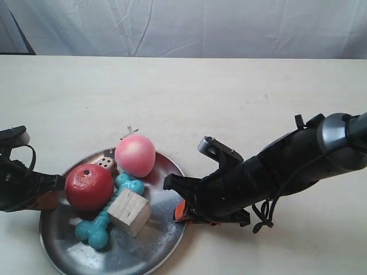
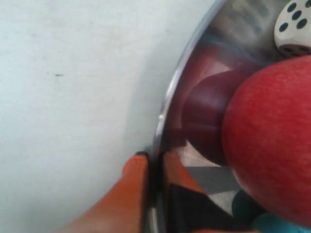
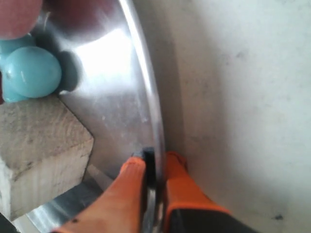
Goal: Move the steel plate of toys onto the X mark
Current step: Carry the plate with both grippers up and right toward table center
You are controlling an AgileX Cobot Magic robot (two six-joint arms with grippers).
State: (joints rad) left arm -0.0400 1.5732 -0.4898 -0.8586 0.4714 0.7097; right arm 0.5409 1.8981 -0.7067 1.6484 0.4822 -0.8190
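Note:
The steel plate [image 1: 157, 240] lies at the table's near left and holds every toy: red ball [image 1: 88, 186], pink peach ball [image 1: 135, 155], teal bone [image 1: 94, 232], wooden cube [image 1: 129, 212] and tan die [image 1: 106, 163]. My left gripper [image 2: 154, 158] is shut on the plate's rim [image 2: 177, 87] beside the red ball [image 2: 272, 141] and the die [image 2: 294, 24]. My right gripper [image 3: 154, 158] is shut on the opposite rim [image 3: 146, 82], near the cube [image 3: 39, 150] and the bone [image 3: 31, 70]. The faint X mark [image 1: 132, 131] peeks out just behind the peach ball, beyond the plate's far rim.
The pale table [image 1: 229, 103] runs back to a white cloth backdrop [image 1: 189, 26]. The left arm [image 1: 14, 177] is at the exterior view's left edge. The right arm [image 1: 275, 172] stretches in from the exterior view's right.

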